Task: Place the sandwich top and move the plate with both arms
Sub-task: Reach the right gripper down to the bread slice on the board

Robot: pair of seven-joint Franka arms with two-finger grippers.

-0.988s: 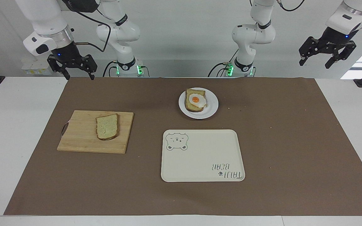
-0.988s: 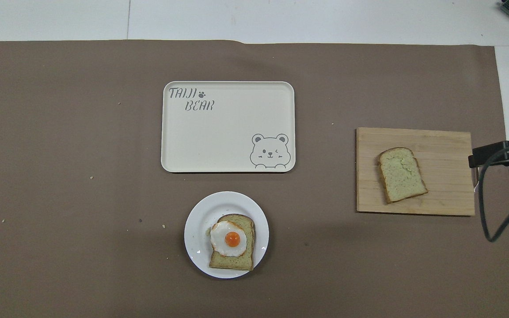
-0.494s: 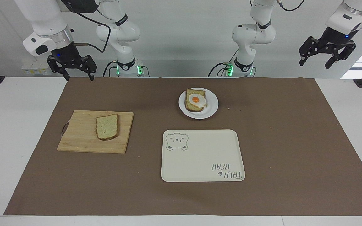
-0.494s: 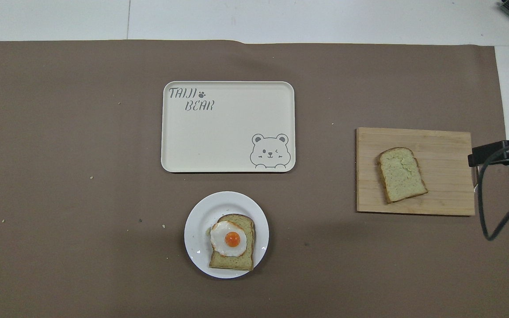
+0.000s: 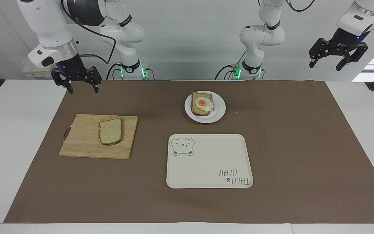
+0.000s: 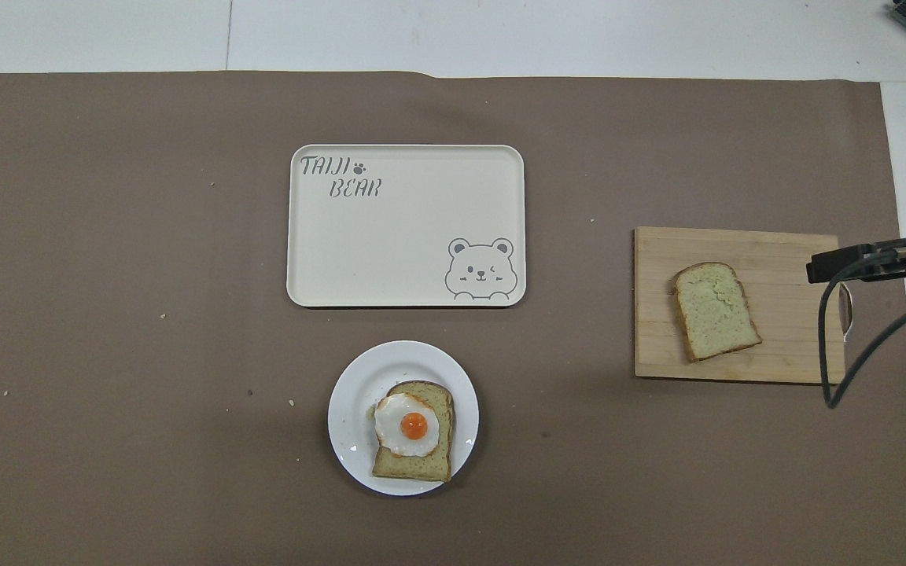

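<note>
In the facing view the right gripper [image 5: 80, 87] hangs with its fingers apart and holds nothing, over the mat's edge near the one cutting board [image 5: 98, 136]. The left gripper [image 5: 339, 61] waits raised off the left arm's end, also spread and empty.

In the overhead view one sandwich top [image 6: 715, 310] lies on the board. One plate [image 6: 359, 385] carries one egg-topped slice [image 6: 414, 431], nearer to the robots than the one tray [image 6: 406, 228].

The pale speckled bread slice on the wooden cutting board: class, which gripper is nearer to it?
Right. The right gripper hangs open by the wooden cutting board's end, near the pale speckled bread slice; the left gripper waits at the table's left-arm end.
</note>
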